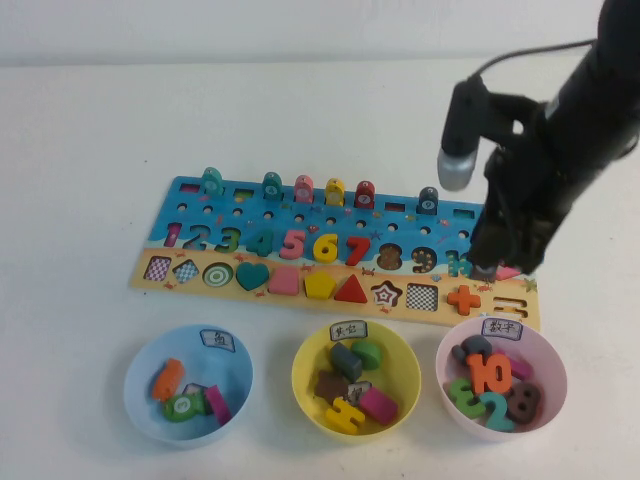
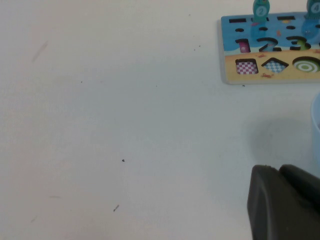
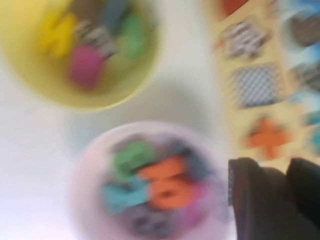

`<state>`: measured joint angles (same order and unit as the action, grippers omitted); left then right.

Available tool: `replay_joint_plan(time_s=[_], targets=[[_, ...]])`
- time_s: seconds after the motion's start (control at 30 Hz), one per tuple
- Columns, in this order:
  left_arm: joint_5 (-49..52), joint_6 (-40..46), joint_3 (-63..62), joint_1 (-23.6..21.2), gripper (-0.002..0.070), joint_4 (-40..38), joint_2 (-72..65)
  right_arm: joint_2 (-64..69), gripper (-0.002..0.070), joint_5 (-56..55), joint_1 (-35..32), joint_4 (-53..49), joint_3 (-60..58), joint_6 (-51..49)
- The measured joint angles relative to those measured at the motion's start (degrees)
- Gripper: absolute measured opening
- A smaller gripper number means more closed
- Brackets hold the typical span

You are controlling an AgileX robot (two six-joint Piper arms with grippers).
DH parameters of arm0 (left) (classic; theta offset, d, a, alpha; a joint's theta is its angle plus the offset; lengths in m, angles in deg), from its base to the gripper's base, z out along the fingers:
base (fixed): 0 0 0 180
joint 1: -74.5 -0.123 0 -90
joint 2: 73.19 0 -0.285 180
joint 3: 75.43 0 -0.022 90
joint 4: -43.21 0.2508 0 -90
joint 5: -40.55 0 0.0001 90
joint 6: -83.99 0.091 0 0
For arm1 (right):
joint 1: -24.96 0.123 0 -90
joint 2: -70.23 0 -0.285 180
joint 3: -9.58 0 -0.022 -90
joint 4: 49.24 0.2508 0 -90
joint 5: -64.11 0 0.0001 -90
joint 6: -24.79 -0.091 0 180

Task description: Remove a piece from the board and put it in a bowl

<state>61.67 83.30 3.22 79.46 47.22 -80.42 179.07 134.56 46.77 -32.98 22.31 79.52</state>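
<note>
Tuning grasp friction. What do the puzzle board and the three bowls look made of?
Puzzle board: looks like painted wood, matte, flat with cut-out slots. Blue bowl, yellow bowl and pink bowl: likely plastic, smooth, evenly coloured, slightly glossy. Right hand is above the board's right end; left hand is off the board.

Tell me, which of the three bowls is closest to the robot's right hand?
The pink bowl. The right hand hangs over the board's right end, just above that bowl; the yellow bowl and blue bowl sit farther left. The left hand isn't near any.
</note>
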Motion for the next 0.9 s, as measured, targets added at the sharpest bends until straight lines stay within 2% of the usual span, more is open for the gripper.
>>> replay_joint_plan(time_s=[0.23, 0.4, 0.5, 0.73, 0.9], targets=[[0.00, 0.00, 0.00, 0.00, -0.0003, 0.00, 0.00, -8.64, 0.0096, -0.32, 0.00, 4.02, -15.63, -0.85], [0.00, 0.00, 0.00, 0.00, -0.0003, 0.00, 0.00, -11.78, 0.0095, -6.64, 0.83, 6.06, -22.36, -1.00], [0.00, 0.00, 0.00, 0.00, -0.0003, 0.00, 0.00, -11.91, 0.0095, -11.20, 4.86, 7.08, -22.97, -1.00], [0.00, 0.00, 0.00, 0.00, -0.0003, 0.00, 0.00, -10.12, 0.0095, -29.18, 20.40, 8.43, -22.97, 4.30], [0.00, 0.00, 0.00, 0.00, -0.0003, 0.00, 0.00, -2.20, 0.0095, -34.79, 24.82, 9.64, -17.69, 4.86]])
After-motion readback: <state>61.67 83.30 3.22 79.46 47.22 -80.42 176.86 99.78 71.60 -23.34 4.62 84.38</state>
